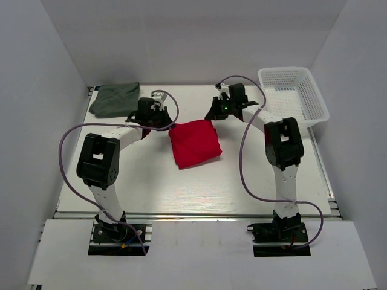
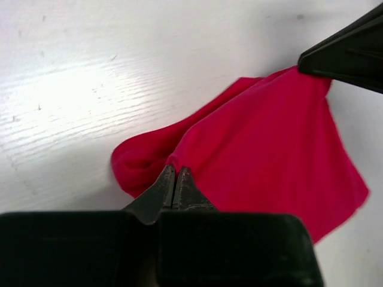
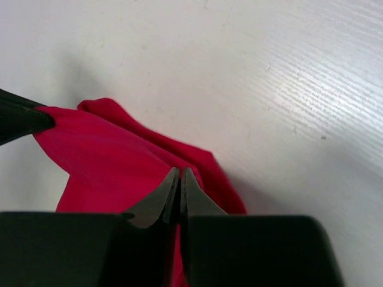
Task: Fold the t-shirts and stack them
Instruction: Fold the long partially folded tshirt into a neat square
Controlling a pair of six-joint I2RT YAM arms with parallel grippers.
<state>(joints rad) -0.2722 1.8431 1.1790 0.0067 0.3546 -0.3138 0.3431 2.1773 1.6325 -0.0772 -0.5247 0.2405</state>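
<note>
red shirt [image 1: 195,144]: bright red and plain, folded into a rough square. It sat about mid-surface between the two arms, with the near part lying flat and a few soft creases.
far edge of it: pulled fairly taut between the two pincers. One loose fold bulged out sideways by the left corner.
left pincer [image 2: 175,174]: pressed together, pinching the red cloth at its far-left corner.
right pincer [image 3: 179,176]: pressed together too, nipping the far-right corner of the same shirt.
grey-green shirt [image 1: 115,99]: dark, plain and a bit rumpled. It lay flat in the far-left corner of the surface, well apart from the red one, with nothing on top of it.
surface [image 1: 181,187]: white with a faint grain, walled in by white panels.
basket [image 1: 320,103]: white plastic mesh, over at the far-right corner behind the right arm.
in the way: the left arm's wrist sat just beside the grey-green shirt's near-right corner. Purplish cables [image 1: 245,163] looped off both arms, clear of the cloth.
</note>
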